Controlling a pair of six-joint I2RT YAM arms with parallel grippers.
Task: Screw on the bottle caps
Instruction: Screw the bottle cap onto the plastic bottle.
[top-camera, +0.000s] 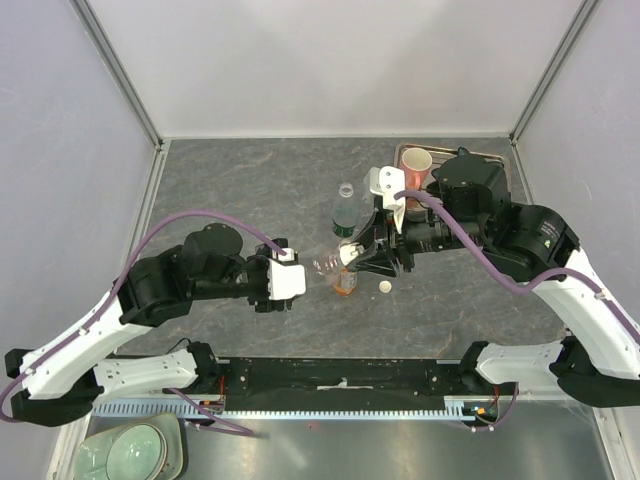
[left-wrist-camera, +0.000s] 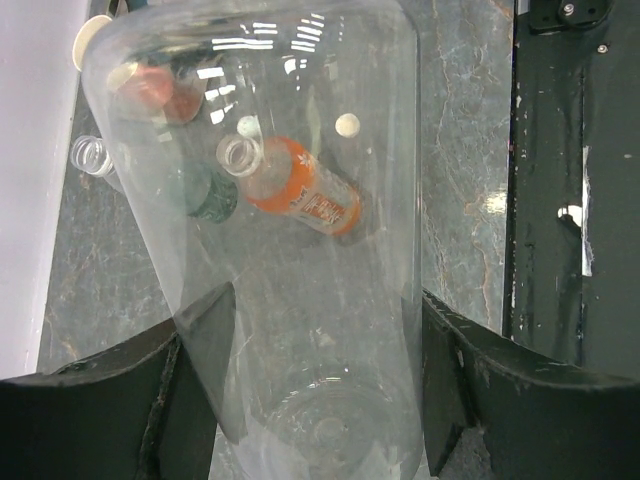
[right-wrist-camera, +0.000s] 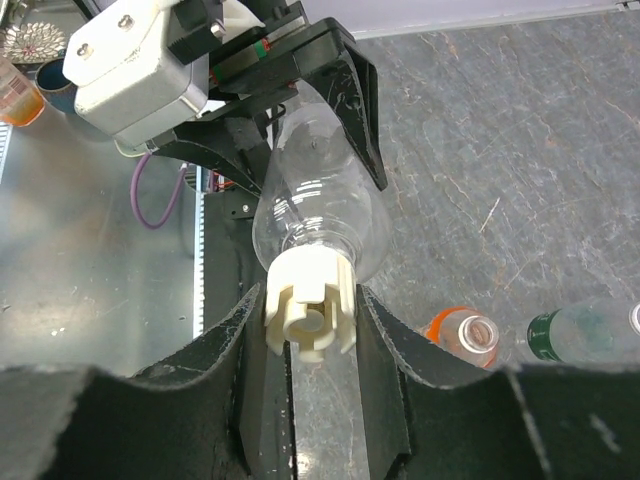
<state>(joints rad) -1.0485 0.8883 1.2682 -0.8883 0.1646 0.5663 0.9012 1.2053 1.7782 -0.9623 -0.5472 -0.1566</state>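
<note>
Left pincer (top-camera: 312, 272) holds bottle (right-wrist-camera: 315, 180), right pincer (top-camera: 362, 258) cap (right-wrist-camera: 310, 300)

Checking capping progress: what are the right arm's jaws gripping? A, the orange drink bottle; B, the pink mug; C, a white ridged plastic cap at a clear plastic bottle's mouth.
C: the right wrist view shows the right arm's jaws clamped on the white ridged plastic cap at the neck of the clear plastic bottle.

Between the left pincer (top-camera: 304, 273) and the right pincer (top-camera: 356, 258), above mid-counter (top-camera: 230, 180), hangs 1 lying bottle (top-camera: 322, 265), its cap (right-wrist-camera: 310, 305) rightward. Under its neck stands 1 short bottle (top-camera: 345, 284), with 1 loose cap (top-camera: 385, 287) just right. Behind stands 1 tall bottle (top-camera: 345, 212); far right, a mug (top-camera: 416, 165) sits in a tray (top-camera: 402, 152)
</note>
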